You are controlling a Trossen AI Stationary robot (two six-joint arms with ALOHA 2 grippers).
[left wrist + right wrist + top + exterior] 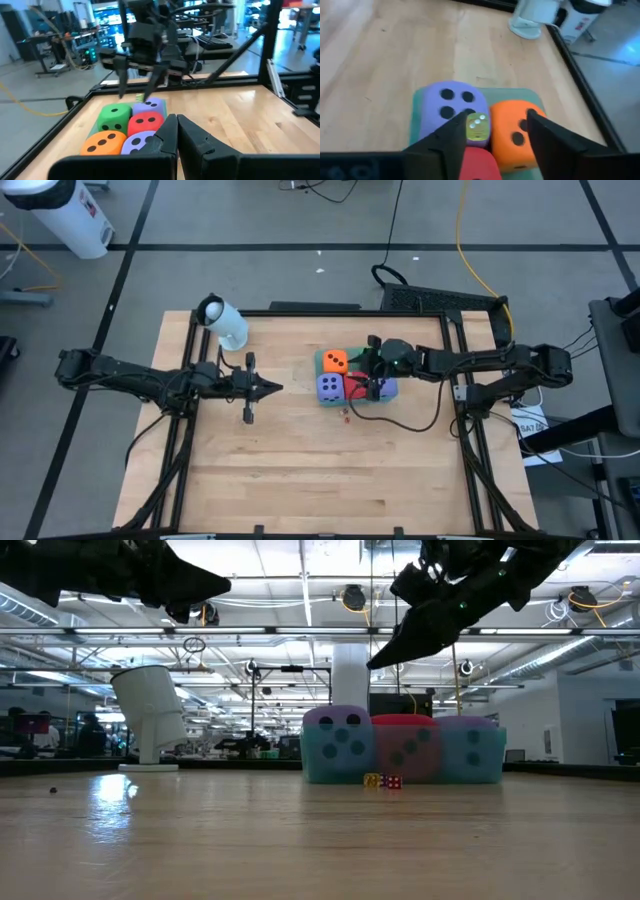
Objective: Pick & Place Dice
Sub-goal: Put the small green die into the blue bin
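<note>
Overhead, table-level, two wrists; dice (pixel 345 377) shared.

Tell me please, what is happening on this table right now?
The right hand hangs open just above a cluster of big foam dice in a see-through teal bin. A small yellow die shows between its fingers, but whether it is gripped or lying on the big dice I cannot tell. Two more tiny dice lie on the table beside the cluster. The left hand waits shut, off to the side. A white cylinder-shaped device stands tilted on its round base farther off.

Matt foam dice (pixel 337 376) on smooth wooden table (pixel 300 470)
</note>
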